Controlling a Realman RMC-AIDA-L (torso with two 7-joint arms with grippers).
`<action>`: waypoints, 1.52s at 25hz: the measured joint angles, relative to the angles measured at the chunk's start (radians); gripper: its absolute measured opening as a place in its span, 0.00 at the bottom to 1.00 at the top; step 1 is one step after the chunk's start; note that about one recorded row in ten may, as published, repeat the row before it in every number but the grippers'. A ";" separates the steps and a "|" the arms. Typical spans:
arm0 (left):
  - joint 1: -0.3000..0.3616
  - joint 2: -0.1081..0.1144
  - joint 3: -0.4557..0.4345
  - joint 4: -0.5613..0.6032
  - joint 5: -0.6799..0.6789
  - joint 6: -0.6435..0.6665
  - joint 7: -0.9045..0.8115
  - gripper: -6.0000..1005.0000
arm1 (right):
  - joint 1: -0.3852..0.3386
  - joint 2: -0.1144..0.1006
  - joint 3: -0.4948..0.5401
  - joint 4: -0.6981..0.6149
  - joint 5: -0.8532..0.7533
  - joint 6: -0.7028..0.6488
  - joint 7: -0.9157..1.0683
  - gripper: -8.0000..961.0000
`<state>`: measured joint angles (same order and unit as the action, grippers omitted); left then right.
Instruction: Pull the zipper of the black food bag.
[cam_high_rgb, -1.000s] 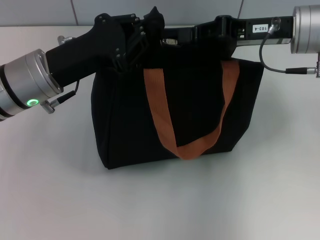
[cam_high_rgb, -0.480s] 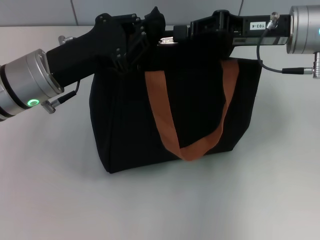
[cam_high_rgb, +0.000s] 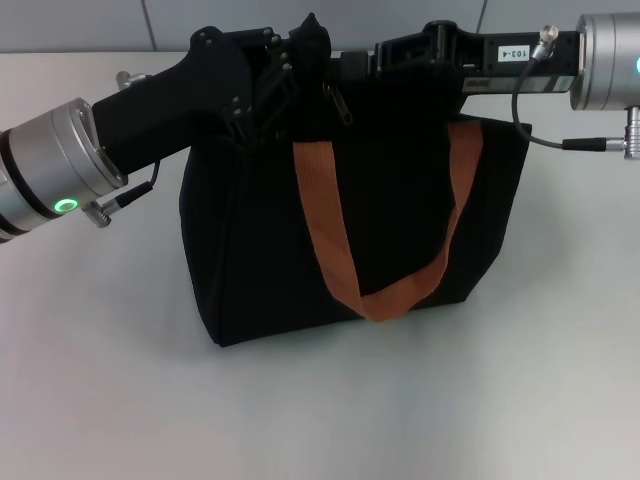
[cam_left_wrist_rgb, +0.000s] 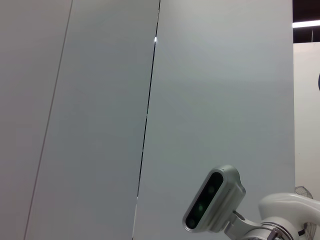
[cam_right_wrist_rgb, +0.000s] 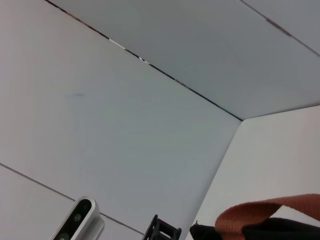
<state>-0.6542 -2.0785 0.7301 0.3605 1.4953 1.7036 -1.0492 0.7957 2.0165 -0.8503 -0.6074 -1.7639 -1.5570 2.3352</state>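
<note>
The black food bag (cam_high_rgb: 250, 240) stands on the table in the head view, with an orange-brown strap handle (cam_high_rgb: 330, 240) looping down its front. My left gripper (cam_high_rgb: 298, 62) is at the bag's top left corner, shut on a raised fold of black fabric. My right gripper (cam_high_rgb: 352, 68) reaches in from the right along the bag's top edge. The zipper pull (cam_high_rgb: 336, 102) hangs down just below it, over the bag's upper front. The zip track is hidden behind the arms. The right wrist view shows the strap (cam_right_wrist_rgb: 260, 212) and a bit of the bag (cam_right_wrist_rgb: 285, 234).
The white table (cam_high_rgb: 320, 410) stretches in front of and beside the bag. A grey panelled wall (cam_high_rgb: 400, 15) stands behind. The wrist views mostly show wall panels and the robot's head camera (cam_left_wrist_rgb: 212, 205).
The silver pull stuck out level at my right gripper's tip half a second ago; now it hangs down loose. The right arm has edged slightly left along the bag's top. The left arm held still.
</note>
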 joint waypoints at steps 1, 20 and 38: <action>0.000 0.000 0.000 0.000 0.000 0.000 0.000 0.02 | 0.000 0.000 0.000 0.000 0.000 0.000 0.000 0.09; -0.001 0.000 0.000 -0.012 0.002 -0.001 0.003 0.02 | 0.006 0.020 -0.083 0.000 -0.010 0.036 -0.092 0.25; 0.007 0.003 -0.009 -0.012 -0.017 -0.011 0.001 0.02 | -0.008 0.021 -0.089 -0.020 -0.009 -0.019 -0.106 0.24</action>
<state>-0.6476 -2.0754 0.7208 0.3480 1.4785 1.6931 -1.0486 0.7878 2.0371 -0.9389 -0.6278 -1.7725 -1.5763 2.2294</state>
